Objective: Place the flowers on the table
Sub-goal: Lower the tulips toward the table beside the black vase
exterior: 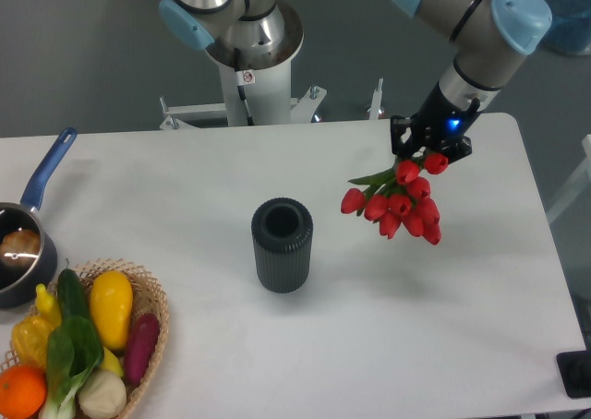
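The flowers (399, 202), a bunch of red tulips with a few green leaves, hang blooms-down over the right part of the white table (369, 345). My gripper (427, 149) is shut on their upper end, and the stems are hidden behind its black fingers. The blooms appear to be held above the tabletop, not lying on it. The bunch is to the right of the dark vase.
A dark ribbed cylindrical vase (282, 245) stands upright mid-table. A wicker basket (152, 313) of produce sits at the front left corner. A blue-handled pot (28, 230) is at the left edge. The arm's base column (247, 64) stands behind the table's far edge.
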You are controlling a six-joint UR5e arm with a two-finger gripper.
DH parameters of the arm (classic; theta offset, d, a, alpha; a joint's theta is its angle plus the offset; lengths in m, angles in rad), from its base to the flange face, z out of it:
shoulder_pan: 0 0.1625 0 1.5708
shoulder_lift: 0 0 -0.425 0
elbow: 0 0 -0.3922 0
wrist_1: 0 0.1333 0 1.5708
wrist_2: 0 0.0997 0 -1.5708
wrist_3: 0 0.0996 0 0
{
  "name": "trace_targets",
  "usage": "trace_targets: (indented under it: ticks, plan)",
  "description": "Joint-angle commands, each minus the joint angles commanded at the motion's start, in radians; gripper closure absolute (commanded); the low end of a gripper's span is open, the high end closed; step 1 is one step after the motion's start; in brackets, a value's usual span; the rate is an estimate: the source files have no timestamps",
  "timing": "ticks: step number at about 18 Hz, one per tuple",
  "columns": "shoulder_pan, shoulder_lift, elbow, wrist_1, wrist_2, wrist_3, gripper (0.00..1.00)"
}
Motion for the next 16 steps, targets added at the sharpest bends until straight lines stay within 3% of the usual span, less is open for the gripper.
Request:
trace_targets:
  ticks: [4,16]
  plan:
    - [-0.02,-0.017,-0.002,0.0,0.002,-0.002,0.62]
    - [-0.029,-0.034,-0.018,0.006,0.002,0.003,0.66]
